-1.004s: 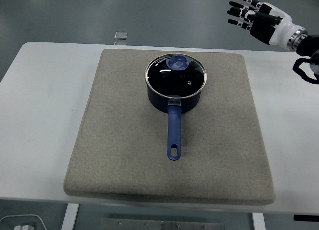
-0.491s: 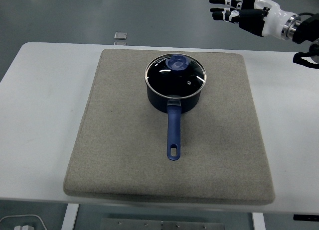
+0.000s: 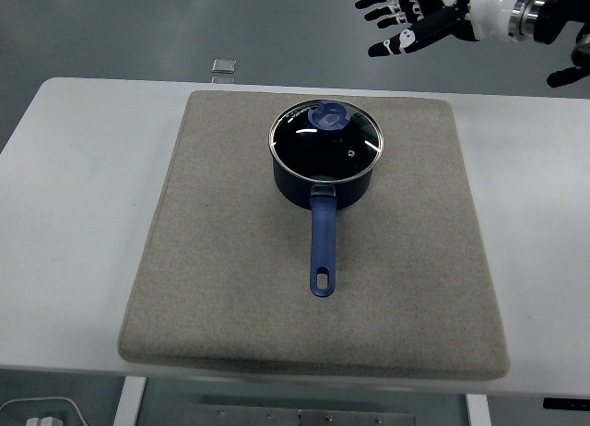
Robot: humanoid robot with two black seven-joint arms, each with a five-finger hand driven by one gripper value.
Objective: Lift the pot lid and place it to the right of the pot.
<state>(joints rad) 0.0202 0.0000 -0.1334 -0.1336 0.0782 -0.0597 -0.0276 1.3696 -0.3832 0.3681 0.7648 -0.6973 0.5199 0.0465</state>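
Note:
A dark blue pot [image 3: 323,182] stands on a grey mat [image 3: 221,260], its long blue handle [image 3: 322,246] pointing toward me. A glass lid [image 3: 325,142] with a blue knob [image 3: 329,117] sits on the pot. My right hand [image 3: 401,16] is high at the top right, above and beyond the pot, fingers spread and empty. The left arm is out of view.
The mat lies on a white table [image 3: 74,195]. A small clear object [image 3: 222,70] sits at the table's far edge, to the left of the pot. Bare mat lies to the right of the pot [image 3: 433,195].
My right hand has moved left and up from the top right corner toward the space above the pot, still open. The pot and lid have not moved.

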